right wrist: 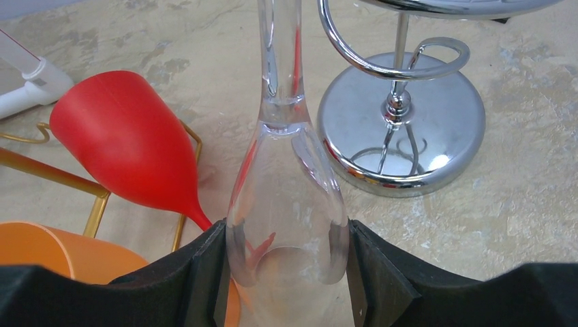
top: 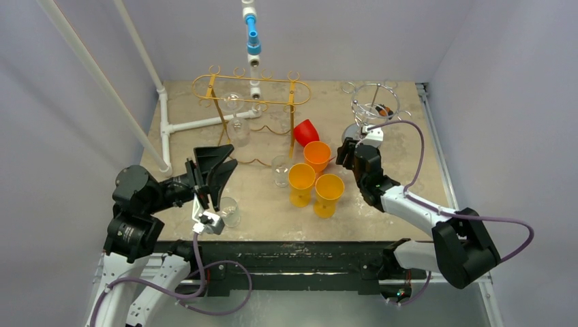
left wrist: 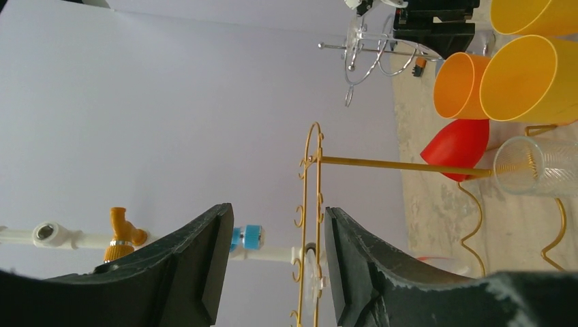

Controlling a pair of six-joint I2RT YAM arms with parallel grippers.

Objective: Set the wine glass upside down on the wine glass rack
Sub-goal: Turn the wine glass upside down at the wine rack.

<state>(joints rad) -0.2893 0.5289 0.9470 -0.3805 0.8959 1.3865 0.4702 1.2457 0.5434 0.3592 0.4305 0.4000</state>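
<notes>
My right gripper (right wrist: 283, 235) is shut on the bowl of a clear wine glass (right wrist: 281, 157). The glass stem points away from me, towards the chrome wire rack (right wrist: 402, 122), whose curled arm passes just right of the stem. In the top view this gripper (top: 354, 153) sits right in front of the chrome rack (top: 373, 109) at the back right. My left gripper (top: 217, 155) is open and empty at the front left, facing the gold wire rack (top: 252, 88). In the left wrist view the gripper (left wrist: 278, 218) frames that gold rack (left wrist: 310, 204) between its fingers.
A red cup (top: 306, 131), an orange cup (top: 317, 155) and two yellow cups (top: 300, 180) cluster mid-table. Clear glasses stand nearby, one by the cups (top: 281, 170) and one near the left gripper (top: 229, 210). A wine glass (top: 235, 116) hangs on the gold rack. White pipework (top: 198, 124) runs at the back left.
</notes>
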